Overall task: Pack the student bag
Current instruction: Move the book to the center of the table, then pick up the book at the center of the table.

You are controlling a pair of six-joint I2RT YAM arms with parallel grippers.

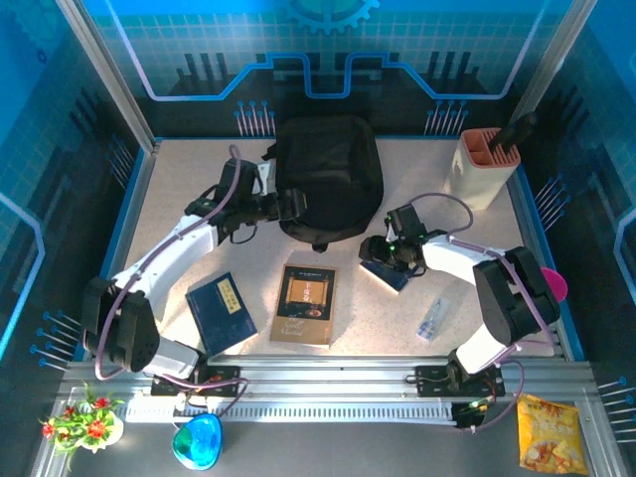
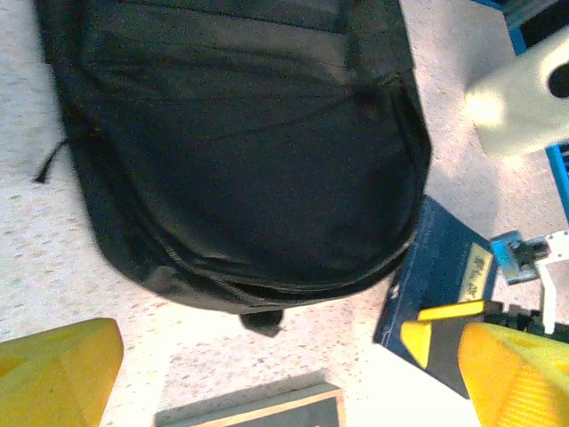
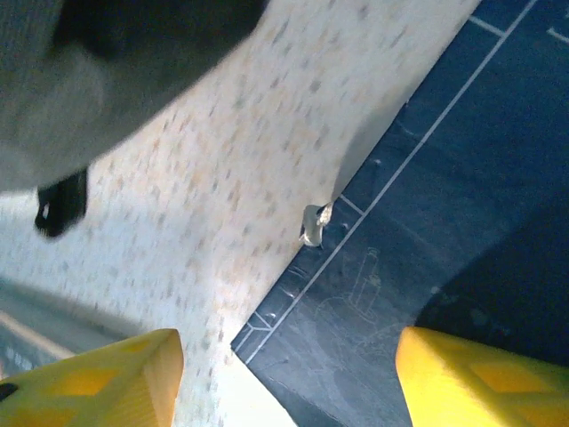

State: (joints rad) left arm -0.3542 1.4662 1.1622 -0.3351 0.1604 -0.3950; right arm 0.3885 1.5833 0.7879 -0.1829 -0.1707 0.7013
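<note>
Picking up the book (image 1: 396,280) at centre right: right jaws part-open astride it, left jaws wide, empty by bag (image 1: 328,174); next, grip squarely.

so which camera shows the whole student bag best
The top external view: the student bag sits fully in frame. The left wrist view gives a close, cropped look at its zippered front; the right wrist view catches a blurred corner.

- student bag (image 1: 328,174): black woven cloth, matt, soft and creased.
- table (image 1: 397,328): pale speckled top, stone-like, matt.
- dark blue book (image 3: 444,222): smooth cover with a faint sheen.
- left gripper (image 2: 267,365): fingers (image 2: 62,369) of ribbed yellow rubbery material, matt.
- rail (image 1: 328,378): bare ribbed metal, dull silver.
</note>
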